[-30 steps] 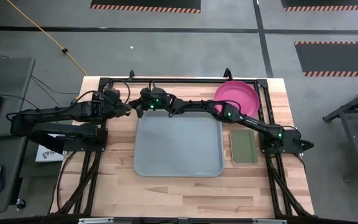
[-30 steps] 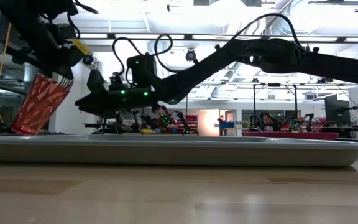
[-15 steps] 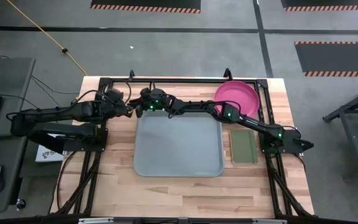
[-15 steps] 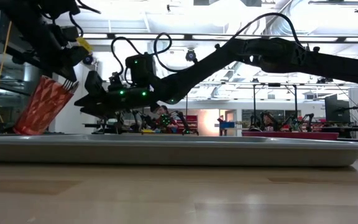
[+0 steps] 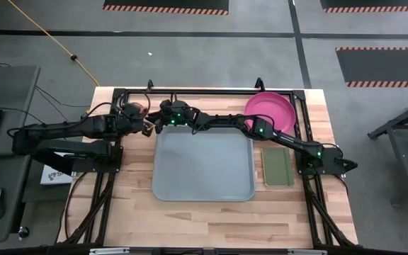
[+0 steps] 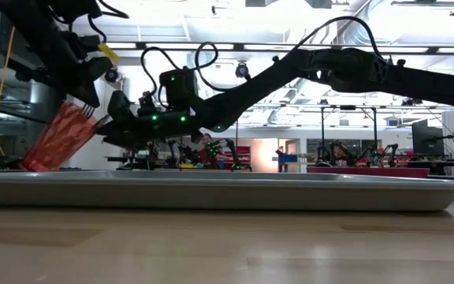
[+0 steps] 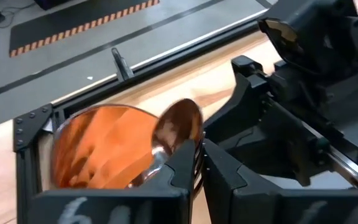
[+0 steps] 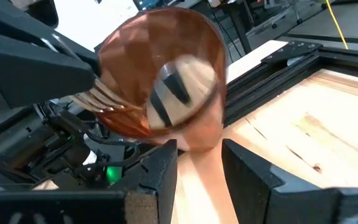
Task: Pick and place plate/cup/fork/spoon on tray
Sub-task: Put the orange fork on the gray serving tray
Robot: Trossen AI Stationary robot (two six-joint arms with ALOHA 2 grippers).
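Note:
The red-orange cup [image 5: 137,108] [image 6: 57,140] hangs tilted off the tray's far left corner, at my left gripper [image 5: 147,127] [image 7: 197,171], which is shut. A spoon's bowl [image 7: 180,121] shows at the cup's mouth [image 7: 98,146]. My right gripper [image 5: 155,122] [image 8: 197,168] reaches level across the table and stands open right at the cup [image 8: 160,56]; I cannot tell whether it touches. The pink plate [image 5: 270,111] lies flat on the table at the far right. The blue-grey tray [image 5: 202,166] lies in the middle. My left gripper is shut at the cup's rim [image 8: 101,84], coming from above and slanting down. Fork tines [image 7: 197,167] stick out between its fingers at the same place. The cup hangs tilted below the fingers, mouth up toward the right arm; the tray's rim hides its base.
A dark-green pad [image 5: 277,166] lies right of the tray. A black frame [image 5: 211,91] runs along the table's far edge and sides. The right arm [image 5: 261,129] stretches low over the tray's far edge.
My left gripper has turned at the wrist in place. The cup has tipped further over: its rim has swung toward the right gripper while its base has stayed where it was.

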